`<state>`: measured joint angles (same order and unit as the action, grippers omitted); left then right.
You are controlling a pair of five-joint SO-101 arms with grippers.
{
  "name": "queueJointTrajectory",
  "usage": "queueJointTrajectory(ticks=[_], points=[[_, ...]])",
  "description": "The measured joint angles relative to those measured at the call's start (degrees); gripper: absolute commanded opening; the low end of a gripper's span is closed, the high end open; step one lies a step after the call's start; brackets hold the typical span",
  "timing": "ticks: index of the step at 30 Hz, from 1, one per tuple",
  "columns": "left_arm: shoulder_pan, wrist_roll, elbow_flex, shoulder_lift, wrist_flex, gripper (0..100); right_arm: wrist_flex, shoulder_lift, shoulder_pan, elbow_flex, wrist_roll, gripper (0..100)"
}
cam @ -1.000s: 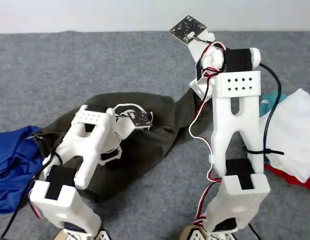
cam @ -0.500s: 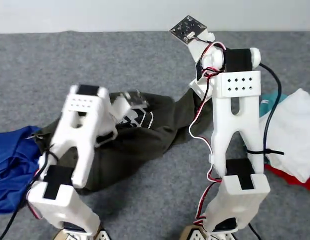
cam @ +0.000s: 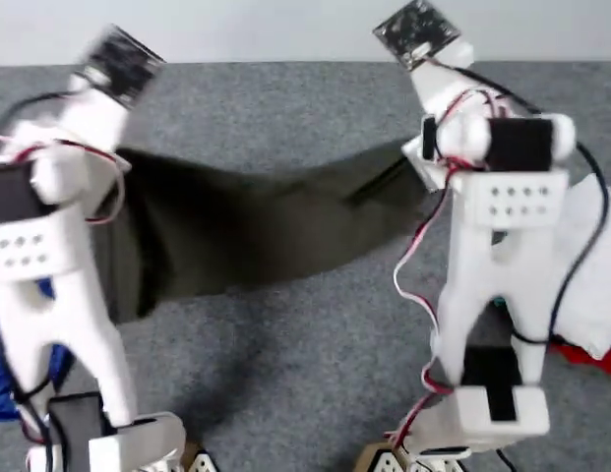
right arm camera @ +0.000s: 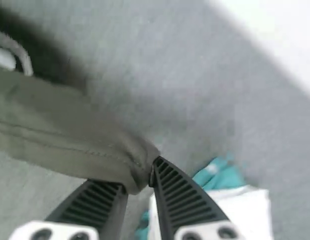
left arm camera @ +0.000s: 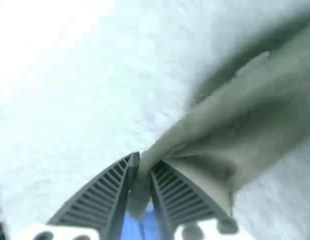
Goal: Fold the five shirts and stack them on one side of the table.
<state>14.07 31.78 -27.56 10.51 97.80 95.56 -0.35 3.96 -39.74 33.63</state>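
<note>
- An olive shirt hangs stretched across the middle of the grey worktop, pulled taut between two white robot arms.
- The left jaws are clamped on one bunched end of the olive shirt at the left; the right jaws are clamped on a hemmed edge at the far right.
- A blue shirt lies crumpled at the near left edge.
- A white shirt, a red shirt and a teal shirt lie heaped together at the right.
- No neat stack is visible, so the task looks to be at an early stage: the olive shirt is only being spread, and all five shirts appear to need folding and stacking.
</note>
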Motion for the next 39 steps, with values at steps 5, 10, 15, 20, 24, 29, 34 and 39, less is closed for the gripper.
queueJointTrajectory(ticks=[5, 10, 15, 20, 24, 29, 34, 39], points=[[3.52, -0.97, -9.23, 1.67, -3.69, 0, -8.18, -7.21, 0.00, 0.00, -0.18, 0.9], [5.19, -0.97, -14.15, 1.85, -5.27, 0, -18.46, -12.92, 0.00, 0.00, -0.18, 0.9], [5.27, -0.97, -19.43, 1.85, -6.59, 0, -27.52, -17.67, 0.00, 0.00, 1.32, 0.9], [5.27, -1.14, -24.26, 1.85, -8.70, 0, -33.58, -22.51, 0.00, 0.00, 6.59, 0.9], [5.27, -1.14, -27.25, 1.85, -8.88, 0, -34.46, -25.05, 0.00, 0.00, 10.29, 0.9], [5.27, -1.14, -34.90, 1.93, -8.88, 0, -34.46, -29.45, 0.00, -0.09, 13.27, 0.9], [5.27, -1.14, -43.52, 2.20, -8.88, 0, -38.33, -33.05, -1.23, -2.11, 18.37, 0.9], [5.36, -1.14, -43.87, 2.90, -8.97, 0, -49.14, -30.51, -5.54, -2.11, 21.98, 0.9]])
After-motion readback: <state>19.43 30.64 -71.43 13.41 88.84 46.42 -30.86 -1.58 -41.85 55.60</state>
